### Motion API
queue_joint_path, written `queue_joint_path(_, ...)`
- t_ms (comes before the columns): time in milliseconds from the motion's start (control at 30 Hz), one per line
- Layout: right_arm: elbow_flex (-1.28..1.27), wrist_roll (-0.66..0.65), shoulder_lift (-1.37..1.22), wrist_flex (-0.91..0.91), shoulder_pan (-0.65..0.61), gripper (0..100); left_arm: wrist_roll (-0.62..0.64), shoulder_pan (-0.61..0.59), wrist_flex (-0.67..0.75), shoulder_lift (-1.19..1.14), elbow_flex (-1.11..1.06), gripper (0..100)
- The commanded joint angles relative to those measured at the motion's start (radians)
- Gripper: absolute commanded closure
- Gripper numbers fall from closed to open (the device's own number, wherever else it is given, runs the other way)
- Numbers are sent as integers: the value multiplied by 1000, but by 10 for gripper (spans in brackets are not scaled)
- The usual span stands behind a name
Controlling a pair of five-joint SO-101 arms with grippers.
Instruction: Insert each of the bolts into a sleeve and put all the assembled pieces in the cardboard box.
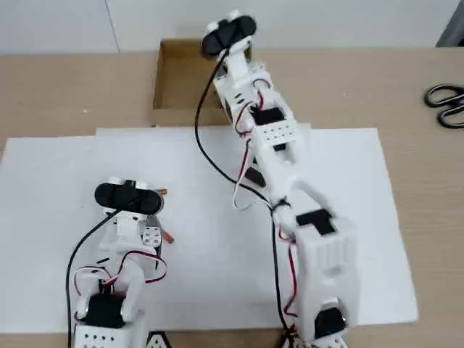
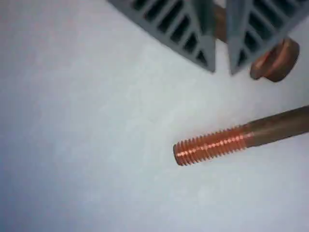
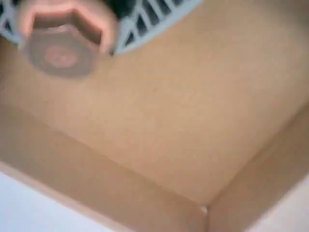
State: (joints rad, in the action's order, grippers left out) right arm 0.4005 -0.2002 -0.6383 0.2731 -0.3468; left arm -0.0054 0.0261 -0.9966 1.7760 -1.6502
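Note:
My left gripper (image 2: 221, 67) stands low over the white paper with its grey fingers (image 2: 193, 34) nearly shut above a copper bolt (image 2: 276, 60), whose head sticks out to one side. A second copper bolt (image 2: 227, 141) lies loose on the paper close by, threaded end bare. In the high view both bolts (image 1: 168, 235) peek out beside the left arm's wrist. My right gripper (image 3: 72, 24) hangs over the inside of the cardboard box (image 1: 177, 80), shut on an assembled piece (image 3: 60, 54), a grey sleeve end with copper at its centre.
A white paper sheet (image 1: 58, 188) covers the middle of the wooden table. The box stands at the paper's far edge. Scissors (image 1: 446, 105) lie at the far right. The right arm stretches across the paper's middle toward the box.

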Motion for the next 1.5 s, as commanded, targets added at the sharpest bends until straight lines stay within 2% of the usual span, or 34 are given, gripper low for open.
queue_joint_path(0,272,-66,-134,-31,5,996,2,-6,25,8,5,994)
queue_joint_path(200,512,-204,-361,-18,-12,995,2,-5,25,8,5,994)
queue_joint_path(300,578,-250,-420,45,-16,983,-2,-5,25,8,5,994)
queue_joint_path(500,678,-253,-463,168,-30,807,-2,-3,25,8,5,994)
queue_joint_path(733,801,-250,-456,282,-30,853,-2,-3,25,8,5,994)
queue_joint_path(900,965,-249,-456,501,-33,905,-2,-3,25,8,5,994)
queue_joint_path(1033,1145,-249,-458,734,-33,995,-2,-3,25,8,5,994)
queue_joint_path(1167,1287,-247,-458,961,-33,996,-2,-3,25,8,5,994)
queue_joint_path(1467,1281,-249,-246,1337,-27,995,-2,-3,25,8,5,994)
